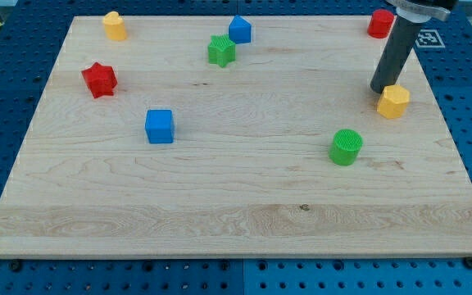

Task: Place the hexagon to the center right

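A yellow hexagon block (pixel 394 102) lies on the wooden board (pixel 236 197) at the view's centre right. My tip (pixel 379 88) rests at the hexagon's upper left edge, touching or nearly touching it. The dark rod rises from there toward the view's top right.
A green cylinder (pixel 347 147) sits below and left of the hexagon. A red block (pixel 380 23) is at the top right corner. A blue pentagon-like block (pixel 239 29) and a green star (pixel 221 50) sit at top centre. A yellow block (pixel 115 25), a red star (pixel 99 79) and a blue cube (pixel 160 126) lie on the left.
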